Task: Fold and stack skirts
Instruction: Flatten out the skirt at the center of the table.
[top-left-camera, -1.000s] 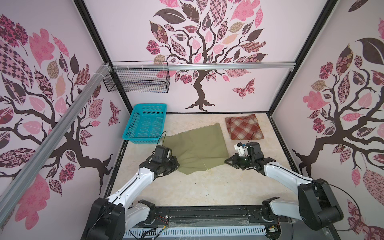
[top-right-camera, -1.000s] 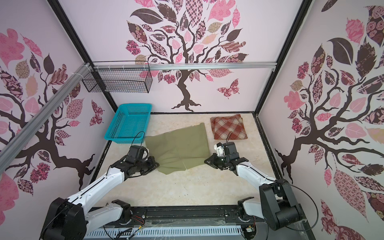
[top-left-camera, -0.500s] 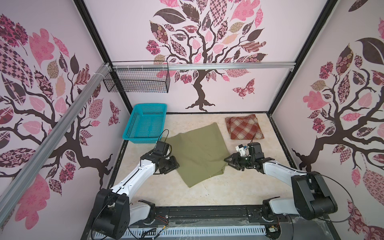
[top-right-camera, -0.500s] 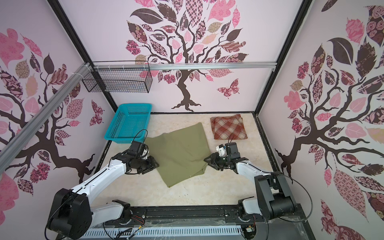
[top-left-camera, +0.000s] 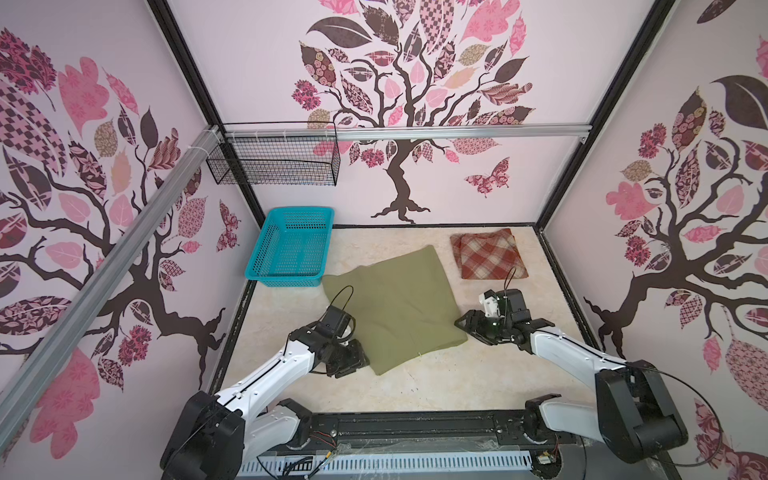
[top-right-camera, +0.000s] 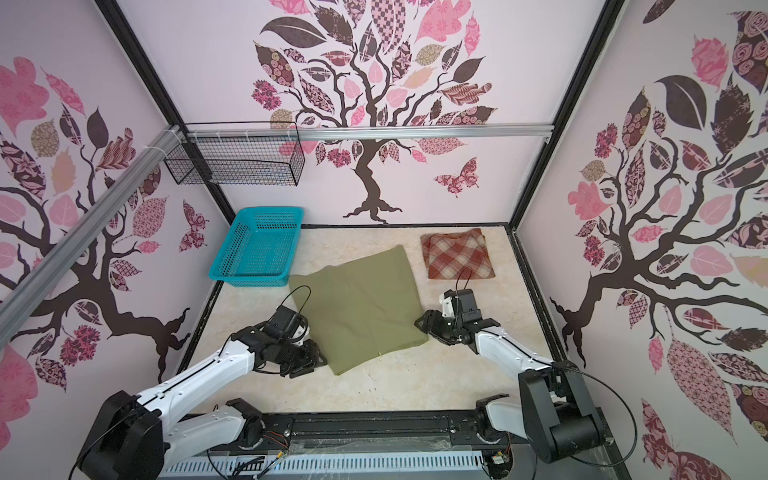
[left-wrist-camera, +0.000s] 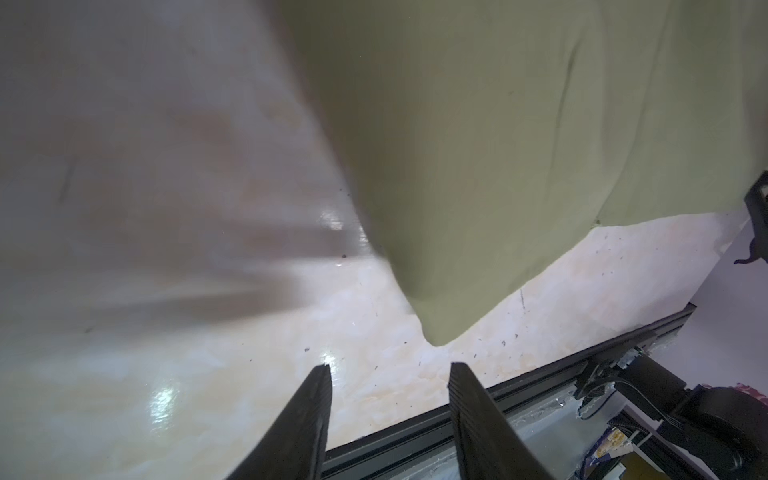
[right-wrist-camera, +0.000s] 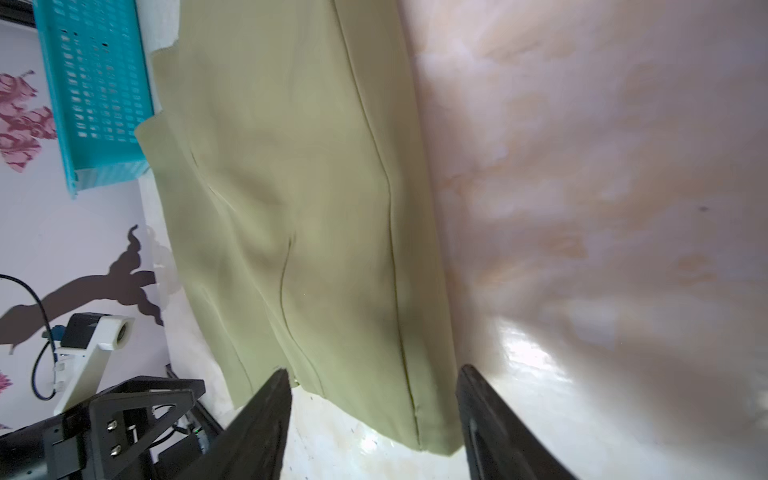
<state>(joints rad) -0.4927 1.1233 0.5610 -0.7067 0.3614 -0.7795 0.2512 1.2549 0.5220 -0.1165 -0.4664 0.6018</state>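
A cream marbled tabletop sits inside a booth whose pale walls carry pink and brown tree decals. A black wire basket hangs on the far wall at the left. Below it, a turquoise basket stands in the table's far left corner.

The olive-green skirt lies flat in the middle of the table, folded into a rough square and turned diagonally. Its left corner is just beside the turquoise basket's near right corner. In the right wrist view a long seam runs down the cloth, and a sliver of bare table shows at the edge next to the basket. The plaid skirt lies folded at the far right, apart from the green one, with a strip of bare table between them.

The left gripper is low over the table just left of the green skirt's near corner. In the left wrist view its fingers stand spread with only bare table between them, and the cloth's corner is just beyond the tips. The right gripper is at the skirt's right corner. Its jaws are also spread, and that corner lies flat on the table between the two fingers, gripped by neither
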